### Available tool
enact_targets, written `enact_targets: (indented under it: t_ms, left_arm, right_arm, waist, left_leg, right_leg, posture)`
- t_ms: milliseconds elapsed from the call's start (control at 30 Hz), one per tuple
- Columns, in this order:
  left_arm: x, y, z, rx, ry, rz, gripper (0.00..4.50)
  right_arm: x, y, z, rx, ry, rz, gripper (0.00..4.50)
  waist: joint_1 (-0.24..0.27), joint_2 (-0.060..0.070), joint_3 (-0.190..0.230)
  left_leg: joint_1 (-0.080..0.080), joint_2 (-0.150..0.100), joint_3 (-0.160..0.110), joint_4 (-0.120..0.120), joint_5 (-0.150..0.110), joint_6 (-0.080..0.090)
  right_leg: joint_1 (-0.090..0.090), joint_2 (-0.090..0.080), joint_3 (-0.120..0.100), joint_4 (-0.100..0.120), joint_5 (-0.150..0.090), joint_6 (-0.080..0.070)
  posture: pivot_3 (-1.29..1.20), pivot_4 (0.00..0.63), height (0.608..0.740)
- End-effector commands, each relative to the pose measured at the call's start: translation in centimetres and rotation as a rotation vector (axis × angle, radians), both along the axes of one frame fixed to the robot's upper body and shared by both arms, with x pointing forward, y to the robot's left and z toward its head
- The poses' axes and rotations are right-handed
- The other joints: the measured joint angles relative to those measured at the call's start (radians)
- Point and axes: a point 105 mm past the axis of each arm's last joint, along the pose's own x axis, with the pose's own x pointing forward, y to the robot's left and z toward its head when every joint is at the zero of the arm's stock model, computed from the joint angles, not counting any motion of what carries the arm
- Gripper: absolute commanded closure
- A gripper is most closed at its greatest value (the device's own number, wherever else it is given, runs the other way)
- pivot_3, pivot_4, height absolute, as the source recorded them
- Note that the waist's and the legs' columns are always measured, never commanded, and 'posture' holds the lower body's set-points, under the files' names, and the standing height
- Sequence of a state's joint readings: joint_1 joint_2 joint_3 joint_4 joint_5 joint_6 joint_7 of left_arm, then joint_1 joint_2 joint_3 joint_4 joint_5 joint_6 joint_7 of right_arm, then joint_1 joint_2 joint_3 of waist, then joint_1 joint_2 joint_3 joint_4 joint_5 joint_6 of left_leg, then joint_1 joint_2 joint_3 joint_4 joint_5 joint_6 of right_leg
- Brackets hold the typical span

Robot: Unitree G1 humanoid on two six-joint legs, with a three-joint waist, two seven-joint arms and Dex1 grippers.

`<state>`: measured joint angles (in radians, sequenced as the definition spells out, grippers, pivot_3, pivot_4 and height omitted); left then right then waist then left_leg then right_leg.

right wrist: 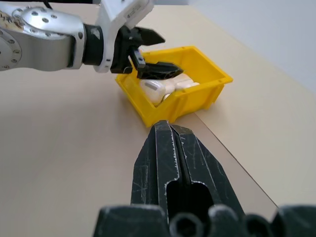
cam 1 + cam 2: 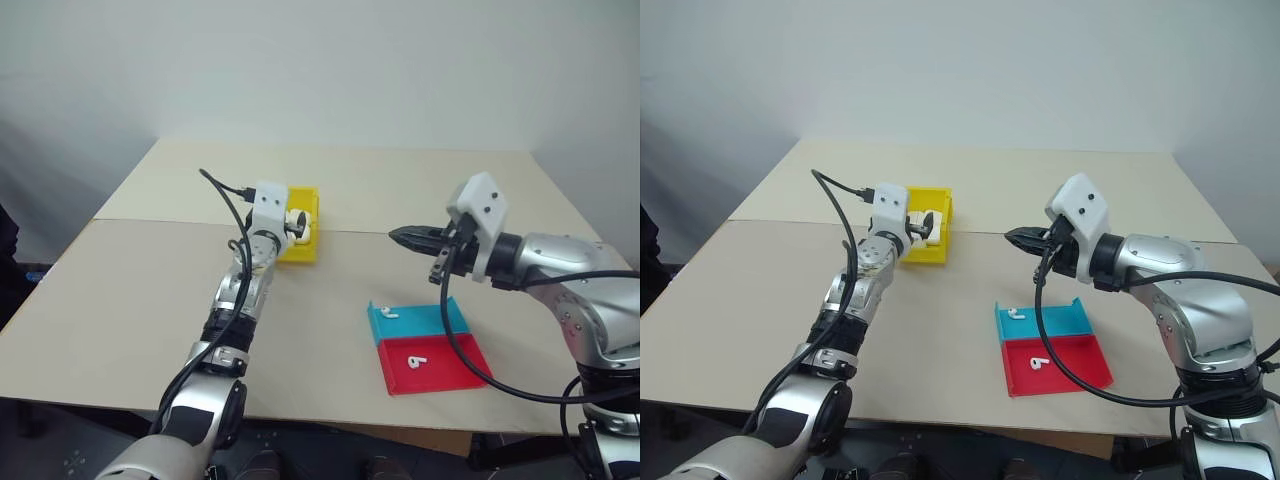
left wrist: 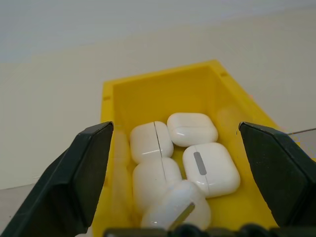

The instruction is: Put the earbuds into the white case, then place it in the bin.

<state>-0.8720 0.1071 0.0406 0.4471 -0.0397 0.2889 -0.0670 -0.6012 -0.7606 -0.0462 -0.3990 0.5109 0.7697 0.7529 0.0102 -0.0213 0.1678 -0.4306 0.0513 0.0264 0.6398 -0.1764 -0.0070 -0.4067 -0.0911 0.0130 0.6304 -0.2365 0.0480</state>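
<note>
So on the left side, the left gripper (image 1: 150,54) hangs right over the yellow bin (image 2: 303,245) with its 2 black fingers (image 3: 79,173) spread wide and nothing between them. The wrist view looks at a slant into the bin (image 3: 163,86), and there are 5 white cases in there, all lids shut. The closest one, a white case (image 3: 177,210), lies tilted on top of the others just below the open jaws, not gripped. The bin sits on the beige table (image 2: 130,300) near the seam where the 2 tabletops meet.

Moving right, the right gripper (image 2: 408,238) hovers above the table, pointing toward the bin, fingers pressed together and holding nothing.

Below it sits a teal tray (image 2: 425,322) touching a red tray (image 2: 450,368), each with 1 of the earbuds lying in it: one earbud (image 2: 389,313) in the teal, another earbud (image 2: 417,361) in the red.
</note>
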Motion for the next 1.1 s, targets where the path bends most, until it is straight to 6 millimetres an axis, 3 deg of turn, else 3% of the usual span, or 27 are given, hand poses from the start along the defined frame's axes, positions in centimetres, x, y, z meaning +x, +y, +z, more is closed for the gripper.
enact_targets:
  t_ms: [33,100,200,367,500,700,933,1100]
  left_arm:
    - [-2.5,-0.1,4.1,-0.189,-0.16,-0.172,0.08]
    - [-4.7,0.5,4.8,-0.237,-0.202,-0.28,0.08]
    - [-7.4,1.5,4.1,-0.159,-0.192,-0.366,0.08]
    - [-13.4,4.3,3.8,-0.016,-0.176,-0.488,0.08]
    - [-17.2,6.5,3.7,0.112,-0.131,-0.547,0.08]
    - [-22.8,8.9,4.5,0.124,-0.058,-0.686,0.08]
    - [-25.2,12.6,3.7,0.251,0.075,-0.587,0.08]
    - [-26.2,13.5,2.7,0.266,0.129,-0.573,0.08]
  right_arm:
    - [-0.4,0.3,0.6,-0.036,-0.058,0.023,4.5]
    - [-0.6,0.3,0.0,-0.091,-0.078,0.052,4.5]
    - [-1.3,-0.2,-0.9,-0.139,-0.09,0.118,4.5]
    - [-3.3,-3.7,-2.0,-0.267,-0.225,0.26,4.5]
    - [-4.5,-6.6,-1.3,-0.332,-0.236,0.356,4.5]
    - [-4.3,-10.5,-0.6,-0.457,-0.21,0.349,4.5]
    - [-4.3,-13.8,-0.7,-0.523,-0.17,0.276,4.5]
    - [-4.2,-14.3,-1.7,-0.532,-0.133,0.251,4.5]
  waist:
    - [0.0,0.0,0.0]
    - [-0.008,0.0,0.0]
    - [-0.013,0.0,0.0]
    - [-0.017,0.0,0.0]
    - [-0.019,0.0,0.0]
    - [-0.027,0.0,0.0]
    - [-0.025,0.001,0.0]
    - [-0.022,0.001,0.0]
  left_leg:
    - [0.0,0.0,0.0,0.0,0.0,0.0]
    - [0.0,0.0,0.0,0.0,0.0,0.0]
    - [0.001,0.0,0.0,-0.001,0.0,0.0]
    - [0.002,0.0,0.001,-0.001,0.0,0.0]
    - [0.005,0.001,0.001,0.0,0.0,-0.001]
    - [0.009,0.003,0.003,0.0,0.0,-0.001]
    - [0.009,0.003,0.005,0.0,0.0,-0.001]
    - [0.009,0.003,0.006,0.0,0.0,-0.001]
  right_leg:
    - [0.0,0.0,0.0,0.0,0.0,0.0]
    - [0.0,0.0,0.0,0.0,0.0,0.0]
    - [0.0,0.0,0.0,0.0,0.0,0.0]
    - [0.001,0.0,0.001,0.0,0.0,0.0]
    - [0.003,0.0,0.001,0.0,0.0,0.0]
    - [0.004,0.001,0.002,0.002,-0.005,-0.006]
    - [0.003,0.0,0.003,0.001,-0.007,-0.004]
    - [0.003,0.0,0.003,0.001,-0.008,-0.004]
  posture:
    - [0.0,0.15,0.74]
    - [0.0,0.15,0.74]
    - [0.0,0.15,0.74]
    - [0.0,0.15,0.74]
    - [0.0,0.15,0.74]
    - [0.0,0.15,0.74]
    - [0.0,0.15,0.74]
    - [0.0,0.15,0.74]
